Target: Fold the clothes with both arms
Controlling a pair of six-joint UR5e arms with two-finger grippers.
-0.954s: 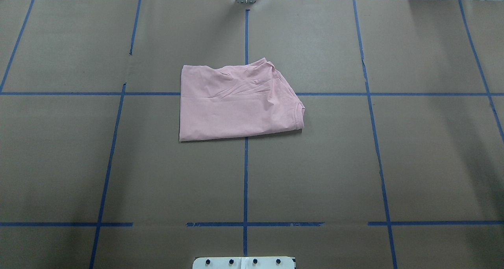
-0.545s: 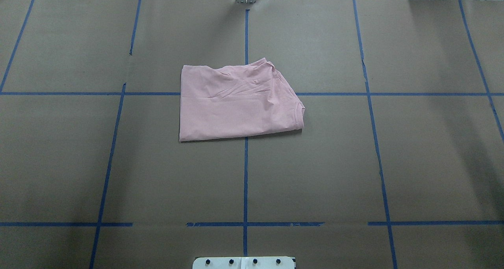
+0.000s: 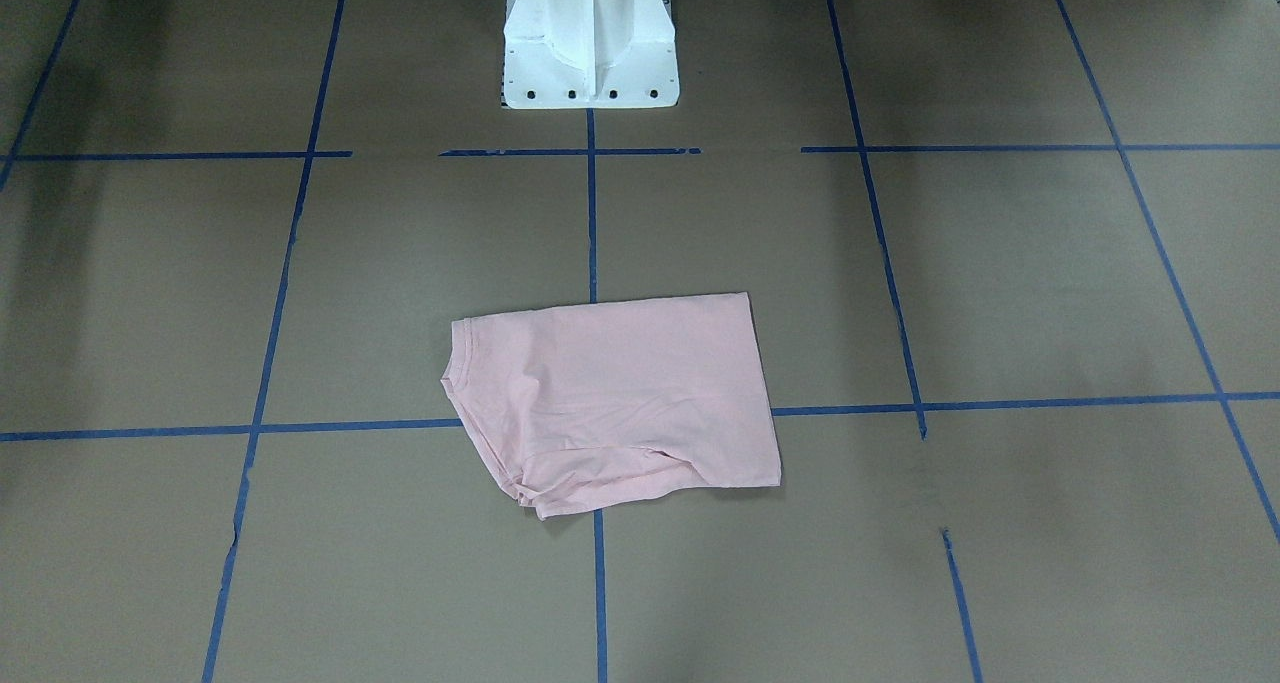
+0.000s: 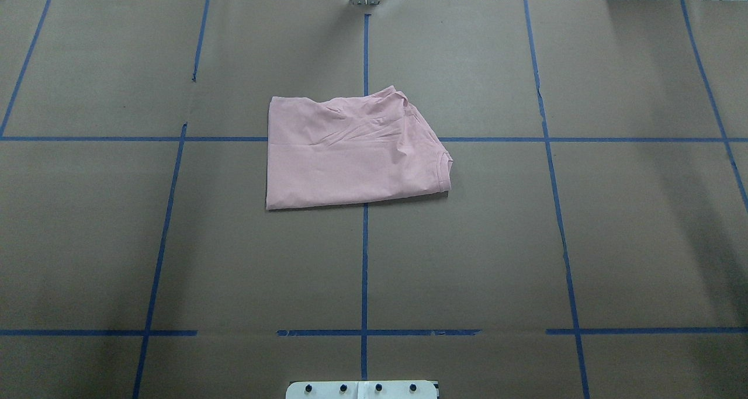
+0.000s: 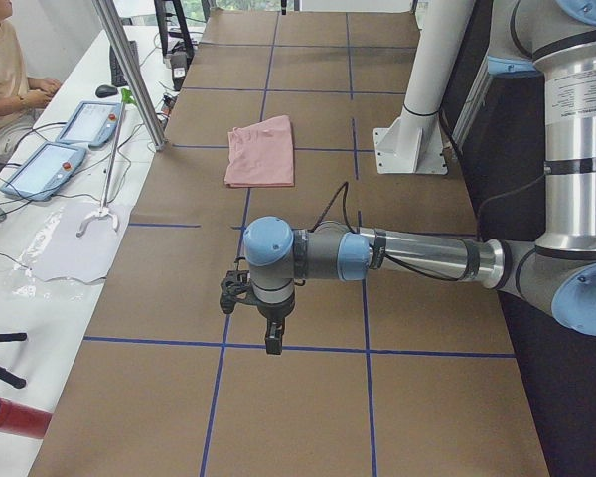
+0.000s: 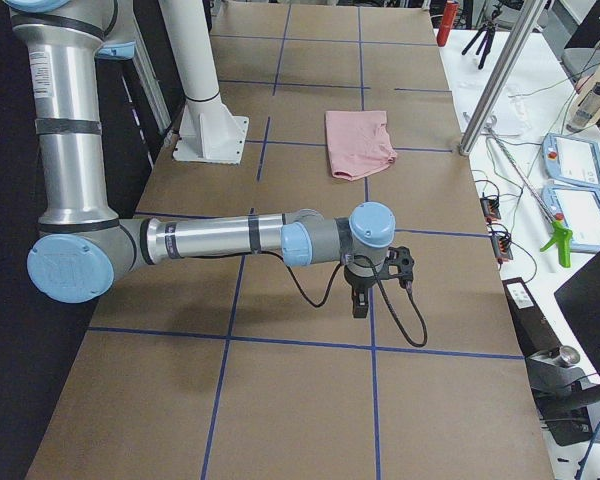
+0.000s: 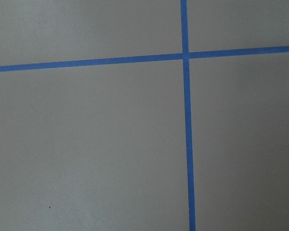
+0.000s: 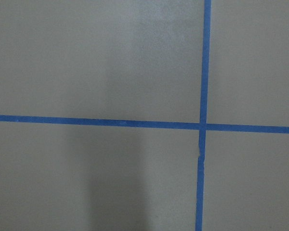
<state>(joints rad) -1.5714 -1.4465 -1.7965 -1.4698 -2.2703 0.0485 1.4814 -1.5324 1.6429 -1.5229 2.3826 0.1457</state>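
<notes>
**A:** How did things stand, left to right?

**B:** The left arm [image 5: 407, 256] hovered high over the bare surface [image 4: 584, 241], well apart from the shirt. Nothing hung from the left pincer [image 5: 270, 338], but I couldn't tell how wide it stood. The T-shirt [image 4: 350, 159] lay mid-surface, folded to a rough rectangle across the centre blue tape [image 4: 364, 259], with its collar [image 4: 445, 174] toward the robot's right. The right arm [image 6: 230, 238] mirrored the left, and the right pincer [image 6: 360, 300] was equally unreadable.

**A:** Which step was that?

**B:** I judged the folding finished, or nearly. Any further fold would need both pincers brought back to the shirt's edges.

**A:** Had anything changed since a second earlier?

**B:** No, the shirt lay exactly as before.
</notes>
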